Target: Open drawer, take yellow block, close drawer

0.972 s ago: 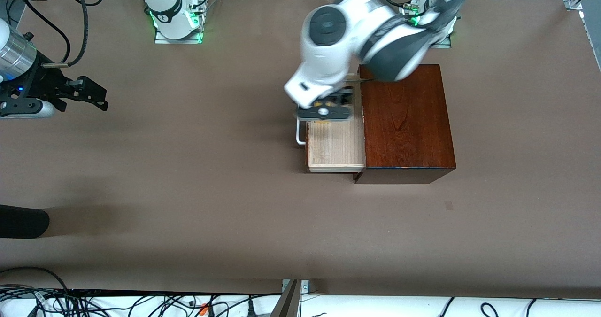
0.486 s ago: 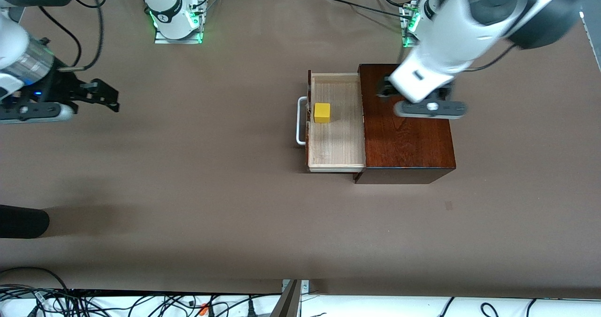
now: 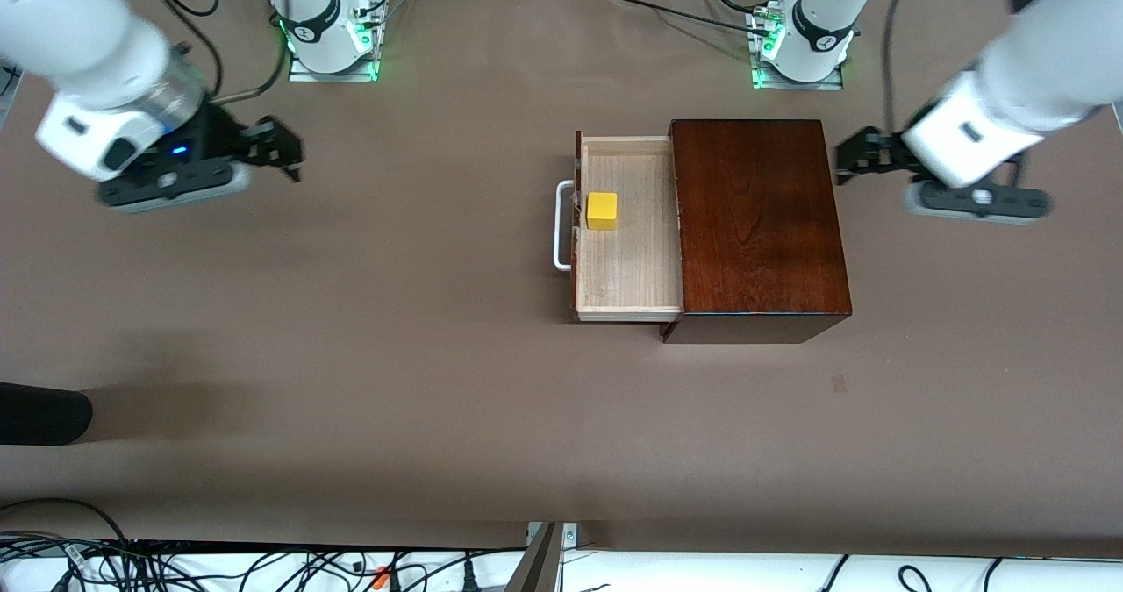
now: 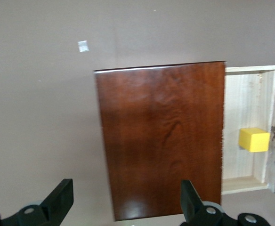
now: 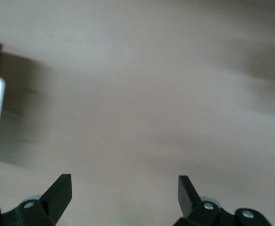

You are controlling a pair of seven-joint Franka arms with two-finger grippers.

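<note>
The left gripper (image 3: 855,160), which a second ago hung over the yellow block (image 3: 602,210) in the drawer (image 3: 628,285), has swung away empty and now hovers over bare table at the left arm's end, jaws spread wide in its wrist view. The block sits untouched on the pale floor of the pulled-out drawer, close to the white handle (image 3: 559,225). The right gripper (image 3: 285,149), fingers apart and holding nothing, has moved in toward the box (image 3: 759,224), so the pick likely falls to it, with closing still to come
</note>
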